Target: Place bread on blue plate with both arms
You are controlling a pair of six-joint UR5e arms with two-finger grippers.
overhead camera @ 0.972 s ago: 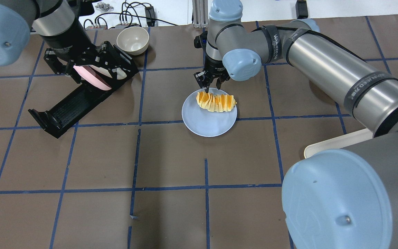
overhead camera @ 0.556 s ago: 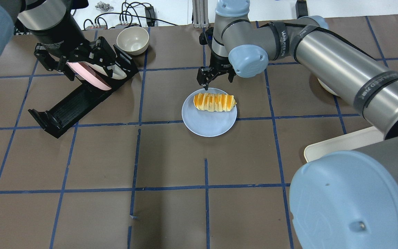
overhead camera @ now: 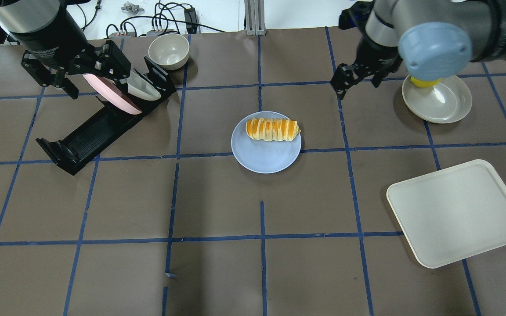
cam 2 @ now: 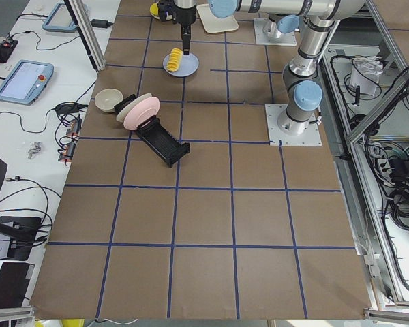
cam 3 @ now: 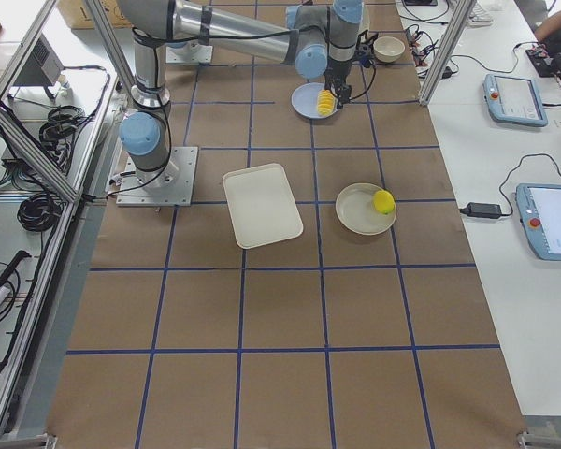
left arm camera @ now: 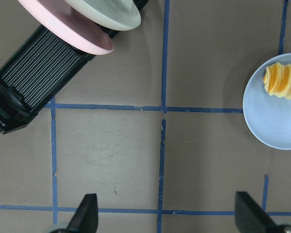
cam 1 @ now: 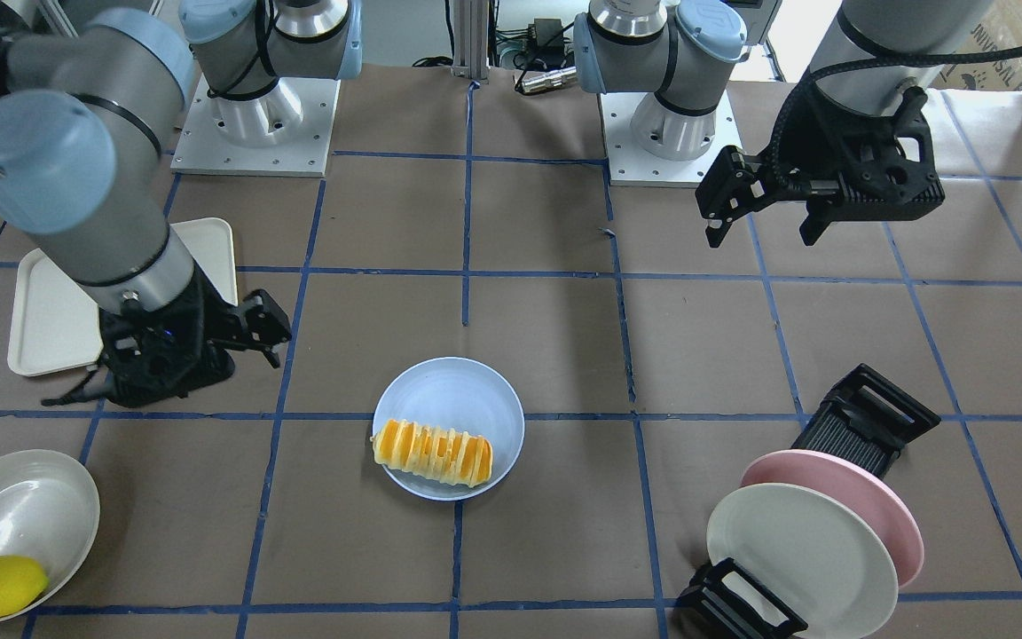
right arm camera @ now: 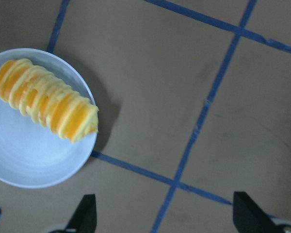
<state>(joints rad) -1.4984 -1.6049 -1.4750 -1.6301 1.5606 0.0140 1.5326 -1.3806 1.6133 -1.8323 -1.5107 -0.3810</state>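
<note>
The bread (overhead camera: 273,129) lies on the blue plate (overhead camera: 259,159); left pincer (cam 1: 759,232) and right pincer (overhead camera: 357,84) gape empty, so retreat high, clear of it

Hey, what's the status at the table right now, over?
Left gripper open, empty. Right gripper open, empty. Bread lying on blue plate, one end at the rim. Nothing blocking the plate.

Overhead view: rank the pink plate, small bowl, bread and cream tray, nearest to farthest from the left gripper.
From the left gripper:
1. pink plate, in the black rack, right at the gripper
2. small bowl, farther right, by the far edge
3. bread, on the blue plate, mid-table
4. cream tray, at the far right
</note>
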